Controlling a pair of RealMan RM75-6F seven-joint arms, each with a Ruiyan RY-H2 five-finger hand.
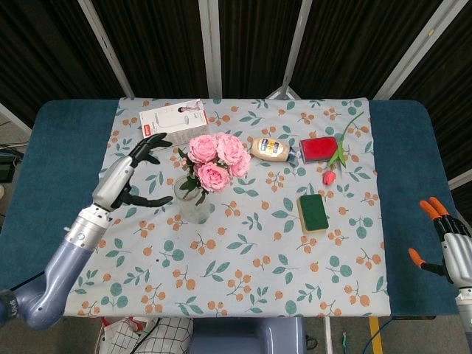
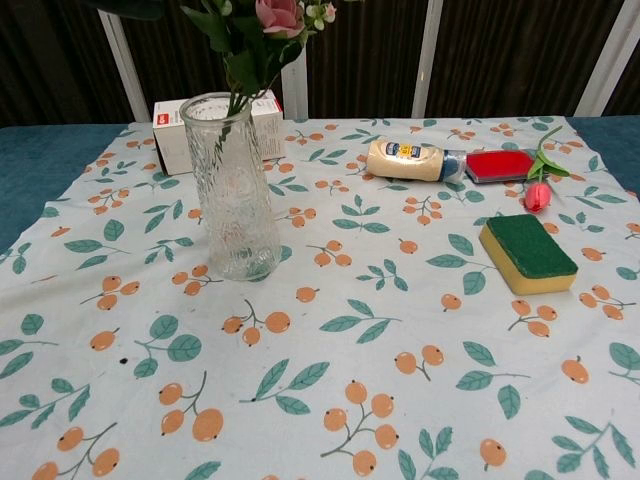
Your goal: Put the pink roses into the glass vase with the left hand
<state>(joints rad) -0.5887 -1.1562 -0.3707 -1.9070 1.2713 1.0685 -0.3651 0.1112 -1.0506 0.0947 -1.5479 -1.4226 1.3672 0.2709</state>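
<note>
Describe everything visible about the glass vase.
The clear, ribbed glass vase stands upright on the floral tablecloth, left of centre, in front of a white and red box. It has a wide mouth, a slightly flared rim and a nearly straight body. The green stems of the pink roses run down into its mouth, the blooms leaning right above it. The left hand is beside it, open and apart.

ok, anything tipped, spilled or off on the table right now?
Nothing spilled or damaged. The vase stands upright with the roses in it, leaning slightly right. The mayo bottle lies on its side and a tulip lies loose on the cloth. Left hand is open, clear of the vase.
</note>
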